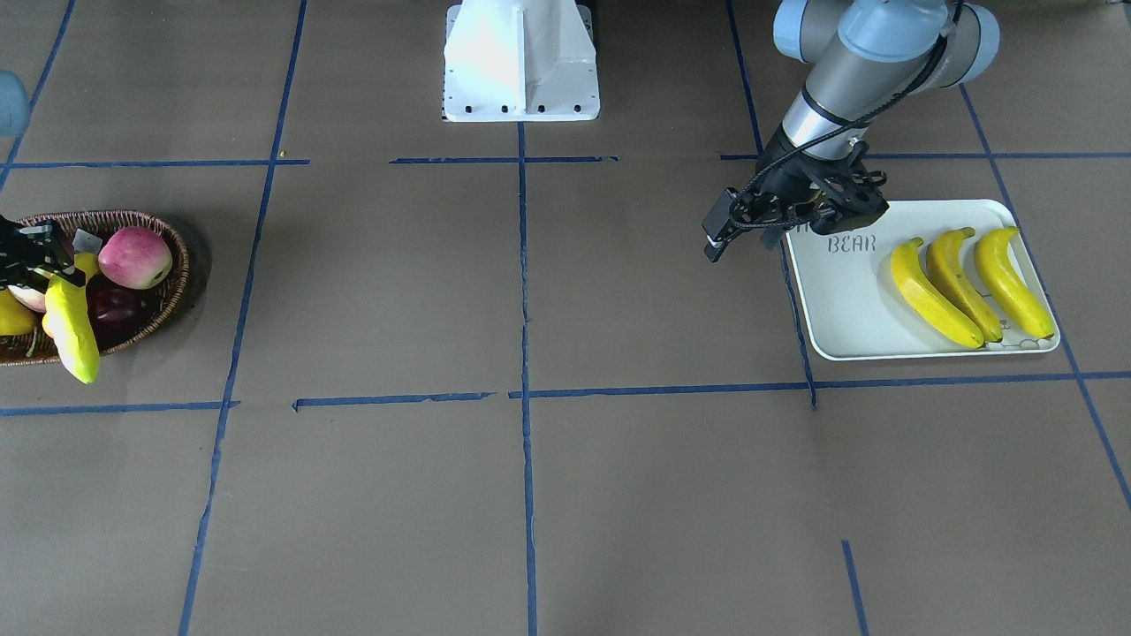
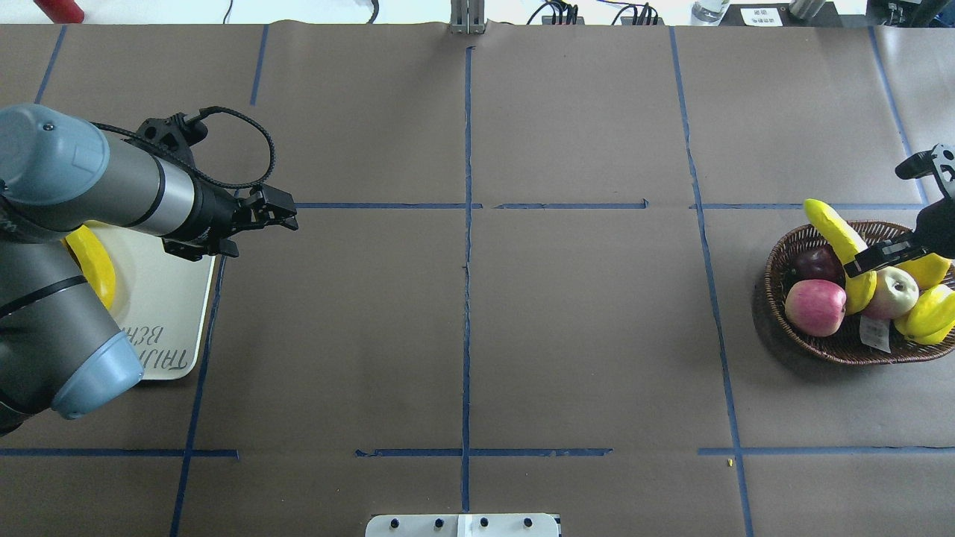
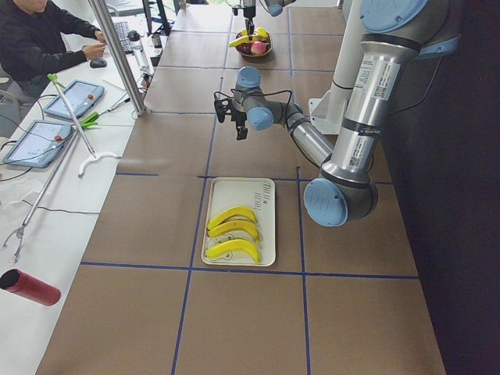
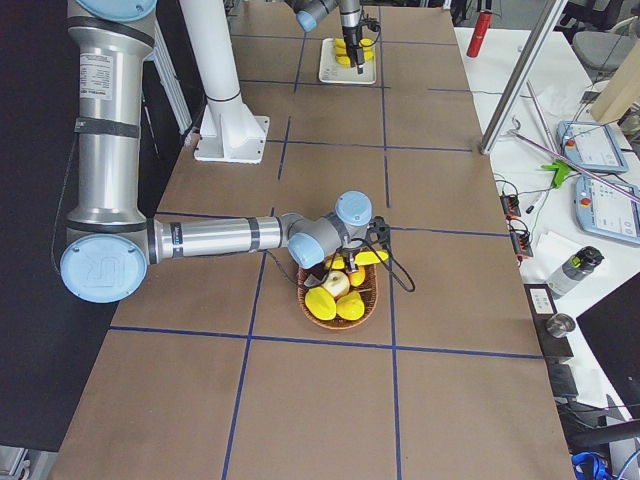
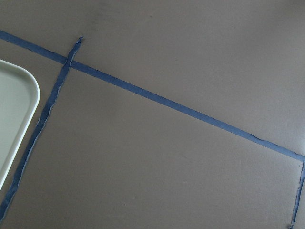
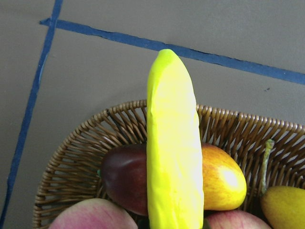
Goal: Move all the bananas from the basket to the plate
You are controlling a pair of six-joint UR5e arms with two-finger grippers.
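Right claw (image 2: 871, 261) pinches one banana (image 2: 841, 233) in the basket (image 2: 776, 262). The banana slants across the apples (image 2: 815, 306), its tip past the rim. Three bananas (image 1: 967, 284) lie side by side on the plate (image 1: 839, 305). Left claw (image 2: 283, 212) hangs over bare tabletop (image 2: 462, 335) just beside the plate's corner; it is spread wide.
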